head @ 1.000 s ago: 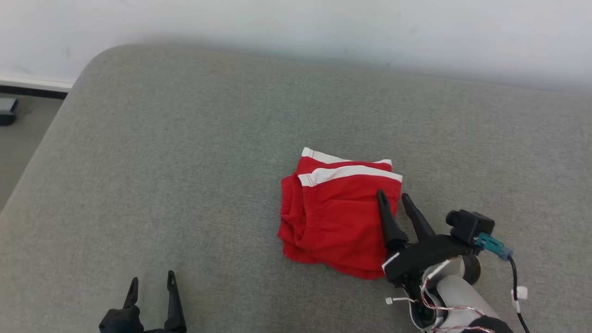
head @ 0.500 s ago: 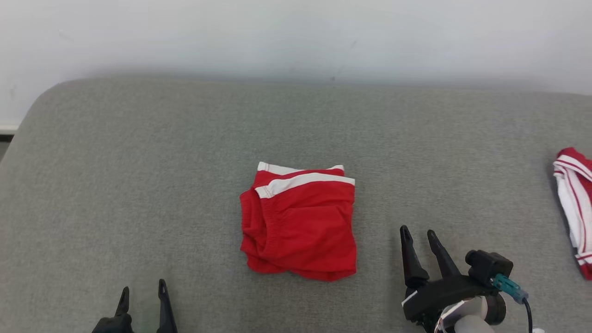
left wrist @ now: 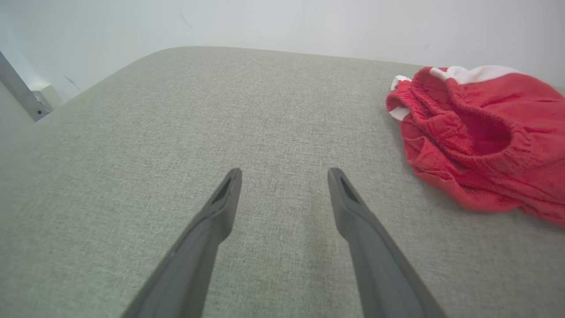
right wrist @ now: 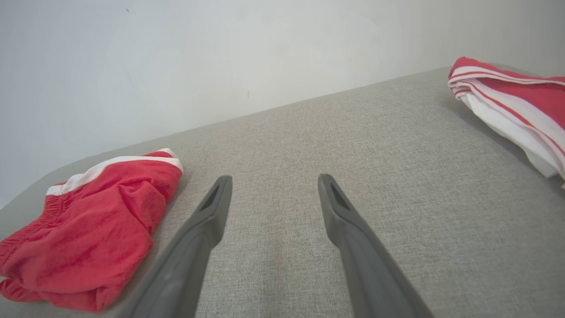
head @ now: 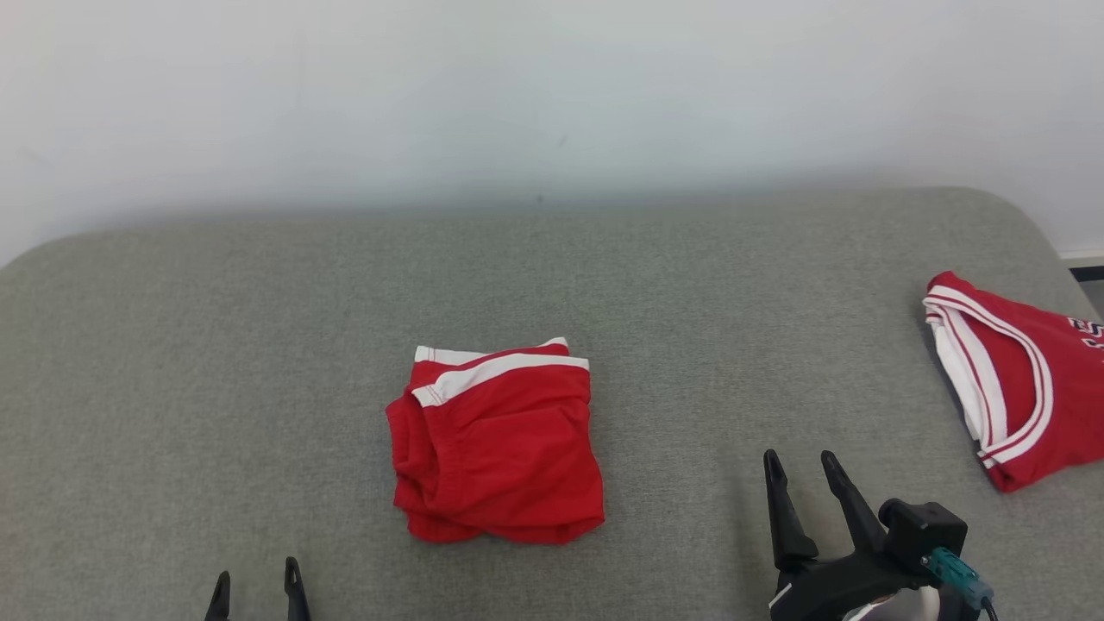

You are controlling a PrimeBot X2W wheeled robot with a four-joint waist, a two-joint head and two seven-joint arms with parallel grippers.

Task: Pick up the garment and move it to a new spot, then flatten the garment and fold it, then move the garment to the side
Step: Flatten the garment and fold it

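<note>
While left hand [head: 257, 571] and right hand [head: 800, 457] stand wide, empty:
Folded garment [head: 496, 448] lies between them on the worktop [head: 216, 345], touching neither.

Red shorts [head: 496, 448] w/ white trim, red jersey [head: 1065, 388] w/ white stripes, grey cushion [head: 216, 362], white wall [head: 517, 86]

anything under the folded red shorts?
The folded red shorts lie on the grey cushion; their own lower layers peek out at the edges. The area beneath the middle is covered.
</note>
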